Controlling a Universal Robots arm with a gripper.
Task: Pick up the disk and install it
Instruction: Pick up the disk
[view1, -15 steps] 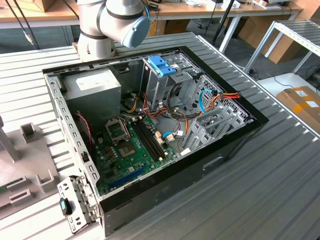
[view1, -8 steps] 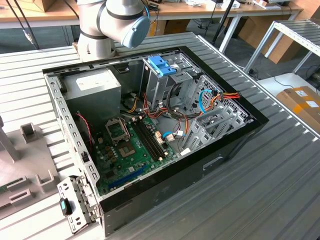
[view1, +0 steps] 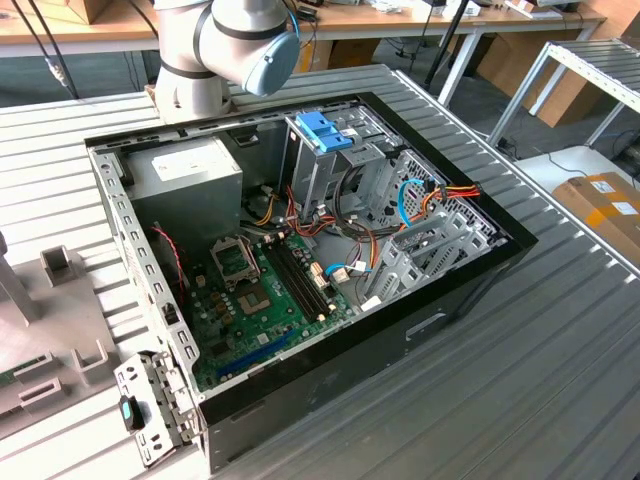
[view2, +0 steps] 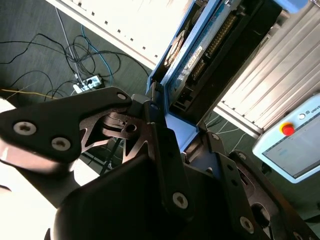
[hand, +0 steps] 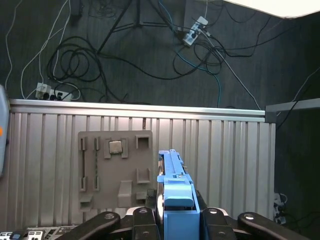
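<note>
In both wrist views my gripper (hand: 176, 219) is shut on the disk (hand: 175, 192), a flat grey drive edged by a light-blue carrier frame. The first wrist view shows the disk edge-on, standing up between the black fingers (hand: 142, 220), high above the ribbed table (hand: 225, 160). In the second wrist view the disk (view2: 197, 60) shows its dark face and connector side, with the gripper (view2: 180, 127) clamped on one end. The exterior view shows the open computer case (view1: 460, 290) and its metal drive cage (view1: 350, 165), topped by a blue latch (view1: 325, 130).
The arm's base (view1: 215, 50) stands behind the case. A grey fixture plate (hand: 115, 170) lies on the table below the gripper. Cables and power strips (hand: 195, 27) cover the floor. A teach pendant (view2: 292, 145) sits nearby. A cardboard box (view1: 605, 205) is at the exterior view's right.
</note>
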